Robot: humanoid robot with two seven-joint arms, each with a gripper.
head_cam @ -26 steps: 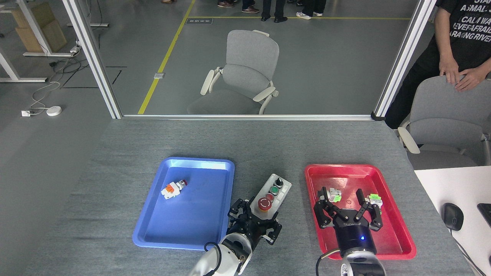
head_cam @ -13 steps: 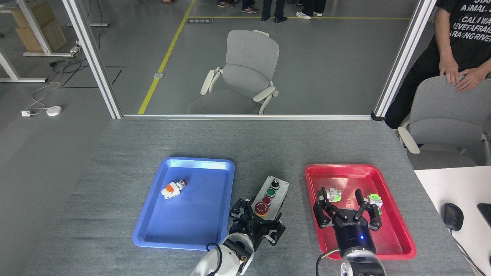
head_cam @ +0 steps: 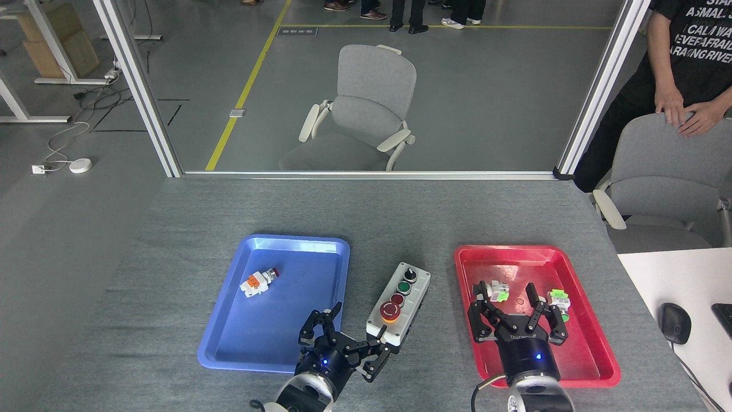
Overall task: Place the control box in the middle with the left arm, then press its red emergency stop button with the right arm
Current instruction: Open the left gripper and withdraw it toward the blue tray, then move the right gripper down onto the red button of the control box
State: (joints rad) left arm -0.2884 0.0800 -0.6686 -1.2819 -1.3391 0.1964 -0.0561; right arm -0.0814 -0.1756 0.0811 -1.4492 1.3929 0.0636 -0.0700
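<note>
Grey control box (head_cam: 398,303) now rests mid-table; left gripper (head_cam: 347,337) has released, fingers apart. Right gripper (head_cam: 516,312) hovers spread; pressing comes next.

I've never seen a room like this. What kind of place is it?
Probably a robot lab or workshop. Yellow floor tape marks off zones, a metal-framed glass partition fences the table, and office chairs stand around.

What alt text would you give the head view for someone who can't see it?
A grey control box sits on bare tabletop between a blue tray and a red tray. The open left gripper is beside it; the open right gripper hovers over the red tray.
</note>
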